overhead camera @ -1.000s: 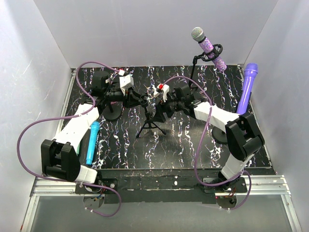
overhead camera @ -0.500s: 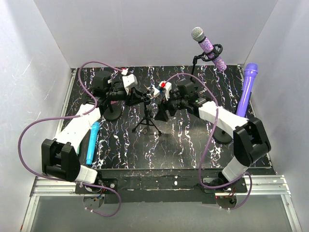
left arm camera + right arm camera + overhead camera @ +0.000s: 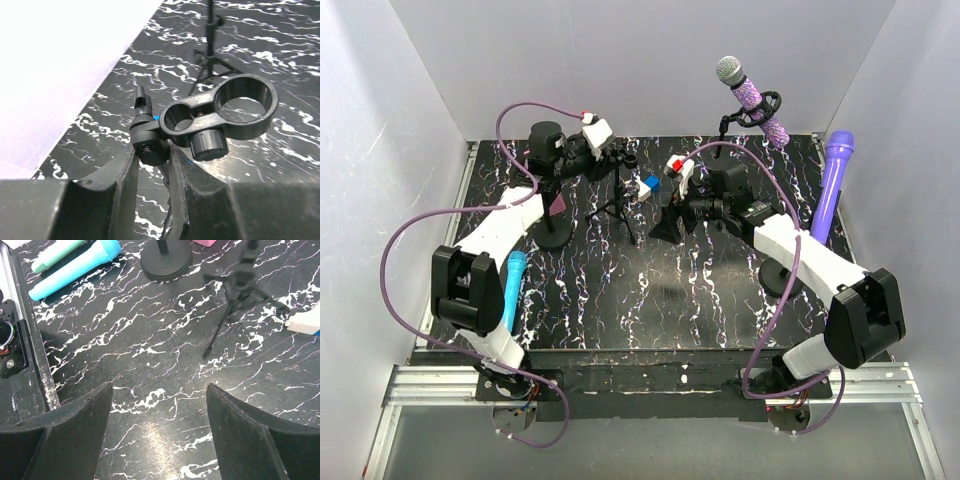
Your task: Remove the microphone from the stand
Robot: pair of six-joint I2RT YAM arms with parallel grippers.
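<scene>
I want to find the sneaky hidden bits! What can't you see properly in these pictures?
Top view: the stand of the purple microphone is mostly hidden behind the right arm.
Top view: how the left hand grips the small tripod stand is too small and dark to make out.
Right wrist view: the pink thing is cut off by the top edge, so I cannot tell what it is.
</scene>
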